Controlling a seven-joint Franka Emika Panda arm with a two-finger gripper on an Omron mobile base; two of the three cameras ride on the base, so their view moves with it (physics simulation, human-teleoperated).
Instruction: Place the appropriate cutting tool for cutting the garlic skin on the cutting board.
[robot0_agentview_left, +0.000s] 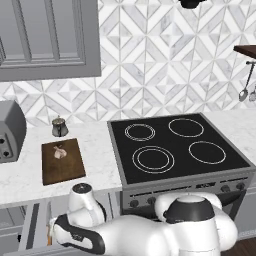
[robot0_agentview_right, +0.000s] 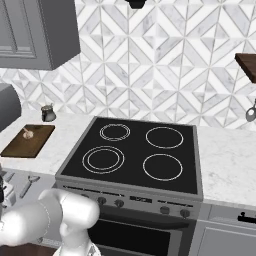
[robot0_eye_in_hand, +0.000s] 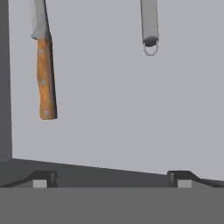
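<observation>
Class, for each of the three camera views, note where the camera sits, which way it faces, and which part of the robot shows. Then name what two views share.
Left base view: behind the arm's left, facing forward and down at the cutting board, garlic and stove; white arm lower right.
Right base view: behind its right, same counter; arm lower left.
Hand view: on the hand, looking along the gripper into the drawer at the knife.
Both base views share board, garlic, stove.

Soft, even light everywhere. Nothing shines or glares. Shadows are faint. All pictures look sharp and flat, computer-made.
</observation>
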